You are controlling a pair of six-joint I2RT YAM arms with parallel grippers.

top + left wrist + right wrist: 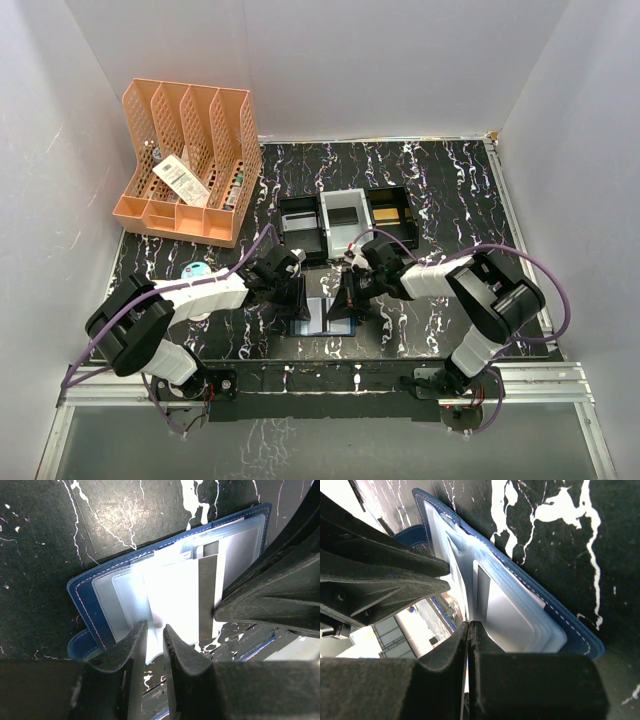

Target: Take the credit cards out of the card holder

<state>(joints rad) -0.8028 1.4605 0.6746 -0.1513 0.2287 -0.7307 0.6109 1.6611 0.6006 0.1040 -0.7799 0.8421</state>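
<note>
The navy card holder (322, 318) lies open near the table's front edge, its clear sleeves fanned out (82, 600) (570, 625). A credit card (207, 595) with a grey stripe sits in a raised sleeve (482, 592). My left gripper (303, 300) hangs over the holder's left half. Its jaws (155, 630) stand a narrow gap apart, with the edge of a glossy white sleeve just beyond the tips. My right gripper (346, 300) is shut (470, 624), its tips pinched on the edge of that raised sleeve. Its fingers (270, 595) crowd the right of the left wrist view.
Behind the holder stands a row of black and grey trays (345, 222). An orange file rack (190, 160) fills the back left. A pale blue oval case (195, 270) lies just behind my left arm. The table's front edge runs just below the holder.
</note>
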